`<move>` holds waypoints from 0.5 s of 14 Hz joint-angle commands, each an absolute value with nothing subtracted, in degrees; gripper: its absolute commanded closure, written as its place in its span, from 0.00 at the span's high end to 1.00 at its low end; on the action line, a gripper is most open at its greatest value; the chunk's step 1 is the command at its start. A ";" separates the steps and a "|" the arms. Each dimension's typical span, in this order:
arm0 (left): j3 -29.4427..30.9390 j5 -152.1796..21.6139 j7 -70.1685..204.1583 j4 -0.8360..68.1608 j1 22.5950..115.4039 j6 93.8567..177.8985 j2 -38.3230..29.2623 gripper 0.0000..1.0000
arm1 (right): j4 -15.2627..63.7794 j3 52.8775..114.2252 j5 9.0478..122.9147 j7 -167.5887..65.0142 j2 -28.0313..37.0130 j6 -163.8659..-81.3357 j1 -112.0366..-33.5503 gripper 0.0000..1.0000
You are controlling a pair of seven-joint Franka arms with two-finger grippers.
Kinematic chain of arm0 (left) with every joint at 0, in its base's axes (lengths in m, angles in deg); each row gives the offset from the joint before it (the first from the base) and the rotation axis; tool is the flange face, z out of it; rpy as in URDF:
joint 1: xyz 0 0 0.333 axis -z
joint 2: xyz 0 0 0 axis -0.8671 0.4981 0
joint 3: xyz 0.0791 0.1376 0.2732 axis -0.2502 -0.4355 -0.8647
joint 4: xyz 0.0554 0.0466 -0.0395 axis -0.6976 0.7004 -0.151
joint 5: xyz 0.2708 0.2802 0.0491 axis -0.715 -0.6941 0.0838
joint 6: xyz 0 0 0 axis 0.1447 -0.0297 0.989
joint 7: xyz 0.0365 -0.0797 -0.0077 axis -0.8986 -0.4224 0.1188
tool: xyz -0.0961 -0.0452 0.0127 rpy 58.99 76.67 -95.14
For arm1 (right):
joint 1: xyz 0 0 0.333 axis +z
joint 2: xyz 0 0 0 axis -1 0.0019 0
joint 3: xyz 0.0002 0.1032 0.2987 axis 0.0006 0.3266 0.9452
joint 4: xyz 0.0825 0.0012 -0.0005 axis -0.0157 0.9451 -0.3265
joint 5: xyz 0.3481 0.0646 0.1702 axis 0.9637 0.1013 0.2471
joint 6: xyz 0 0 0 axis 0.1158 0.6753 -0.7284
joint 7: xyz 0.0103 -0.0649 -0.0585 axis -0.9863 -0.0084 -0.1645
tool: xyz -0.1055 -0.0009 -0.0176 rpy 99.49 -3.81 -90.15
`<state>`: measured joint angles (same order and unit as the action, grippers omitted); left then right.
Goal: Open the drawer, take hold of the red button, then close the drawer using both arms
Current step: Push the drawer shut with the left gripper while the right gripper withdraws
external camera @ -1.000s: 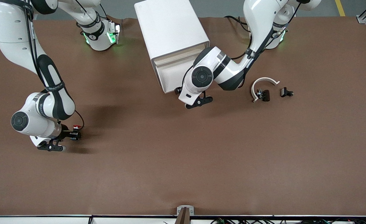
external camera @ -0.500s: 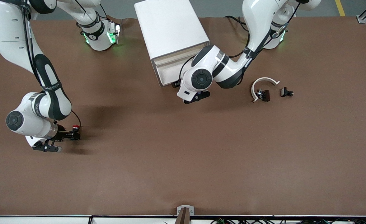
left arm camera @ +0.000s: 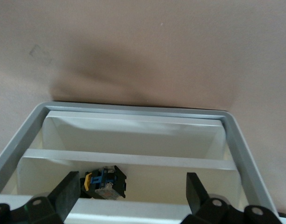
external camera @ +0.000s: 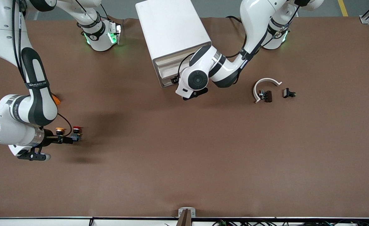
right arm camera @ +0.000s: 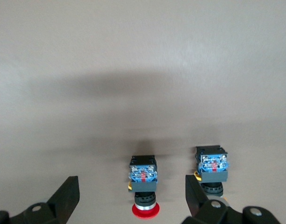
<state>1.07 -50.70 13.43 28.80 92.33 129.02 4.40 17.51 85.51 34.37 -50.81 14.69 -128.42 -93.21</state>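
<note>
My right gripper (right arm camera: pixel 131 200) stands with its fingers spread wide, holding nothing, well above the table at the right arm's end; the red-capped button (external camera: pixel 76 133) sits free on the table between them, just beside an orange-capped button (external camera: pixel 59 130). My left gripper (left arm camera: pixel 133 196) is likewise wide open and empty at the white cabinet (external camera: pixel 172 34), in front of the drawer (left arm camera: pixel 133 140), which is nearly shut.
</note>
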 commanded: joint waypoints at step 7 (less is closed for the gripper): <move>2.20 -41.14 12.71 28.96 91.77 123.22 4.92 1.00 | 8.91 85.92 34.06 -50.30 8.12 -109.13 -93.85 1.00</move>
